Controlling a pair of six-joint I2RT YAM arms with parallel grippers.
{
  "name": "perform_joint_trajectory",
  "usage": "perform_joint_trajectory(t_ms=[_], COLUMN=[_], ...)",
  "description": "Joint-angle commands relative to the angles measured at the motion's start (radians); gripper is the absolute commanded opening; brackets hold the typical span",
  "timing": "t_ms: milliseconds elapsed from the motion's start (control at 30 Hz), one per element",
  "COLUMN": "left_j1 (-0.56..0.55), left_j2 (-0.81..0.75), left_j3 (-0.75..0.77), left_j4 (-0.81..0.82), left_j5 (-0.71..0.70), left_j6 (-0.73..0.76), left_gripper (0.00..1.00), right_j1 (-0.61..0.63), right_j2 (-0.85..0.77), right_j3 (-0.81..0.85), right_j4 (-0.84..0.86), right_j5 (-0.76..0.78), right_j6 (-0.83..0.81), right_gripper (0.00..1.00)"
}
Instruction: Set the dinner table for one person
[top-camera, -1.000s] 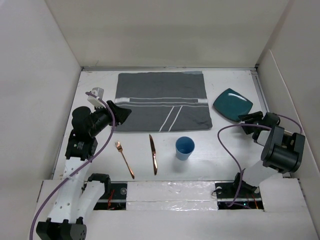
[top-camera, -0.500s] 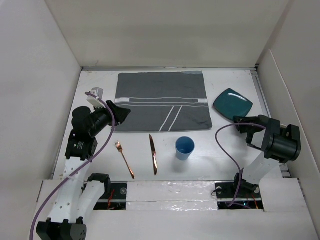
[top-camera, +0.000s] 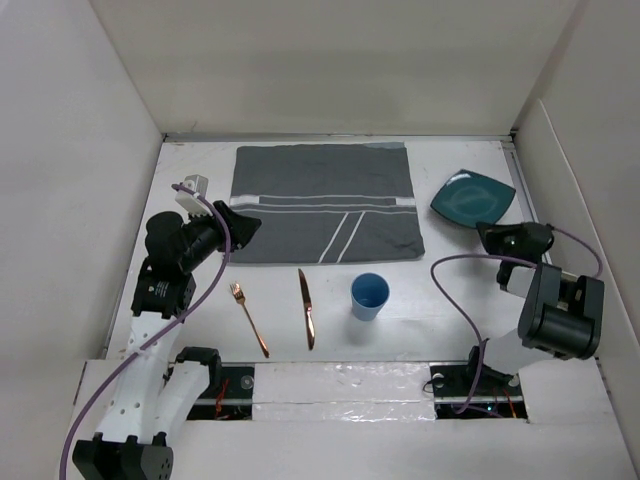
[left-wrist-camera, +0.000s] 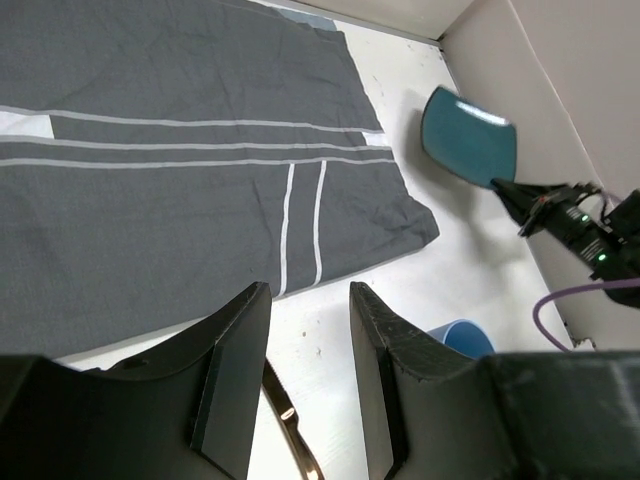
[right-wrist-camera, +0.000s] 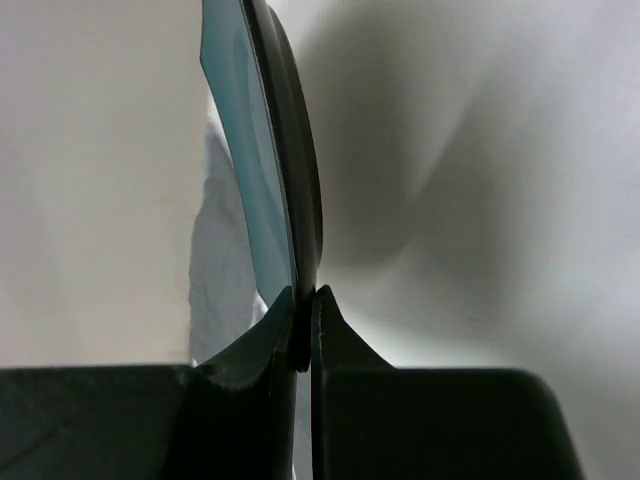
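Note:
A teal square plate (top-camera: 472, 197) is tipped up off the white dinner table (top-camera: 440, 300) at the right, and my right gripper (top-camera: 487, 232) is shut on its near rim. The right wrist view shows the plate (right-wrist-camera: 268, 180) edge-on with both pads pinching its rim. A grey striped placemat (top-camera: 322, 203) lies at the back middle. A copper fork (top-camera: 250, 319), a copper knife (top-camera: 306, 307) and a blue cup (top-camera: 369, 295) sit in front of it. My left gripper (top-camera: 248, 228) hovers open at the placemat's near left corner, nothing between its fingers (left-wrist-camera: 235, 375).
White walls close in the table on the left, back and right; the plate (left-wrist-camera: 468, 137) hangs close to the right wall. The cup (left-wrist-camera: 462, 337) stands between the knife and the right arm. A purple cable (top-camera: 455, 290) loops off the right arm.
My right gripper has shut on the plate's near rim and tilted it up, shifting it slightly back and right. The left arm has stayed where it was.

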Motion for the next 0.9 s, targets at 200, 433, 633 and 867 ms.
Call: perform_joint_trajectory(t_ms=[200, 433, 633, 867], left_j1=[0.031, 0.045, 0.045, 0.045], left_j2=[-0.014, -0.015, -0.017, -0.011], left_j3=[-0.008, -0.014, -0.014, -0.009], left_j4=[0.036, 0.047, 0.044, 0.038], left_j5=[0.002, 0.007, 0.001, 0.007], left_j6=[0.016, 0.013, 0.016, 0.019], left_gripper=[0.34, 0.35, 0.35, 0.35], right_j1=[0.365, 0.673, 0.825, 0.886], right_j2=[-0.13, 0.109, 0.294, 0.413], right_j3=[0.297, 0.413, 0.552, 0.63], right_j4=[0.064, 0.308, 0.313, 0.32], right_j5=[-0.048, 0.098, 0.188, 0.228], right_j6=[-0.091, 0.084, 0.134, 0.161], right_gripper=[0.0, 0.0, 0.0, 0.0])
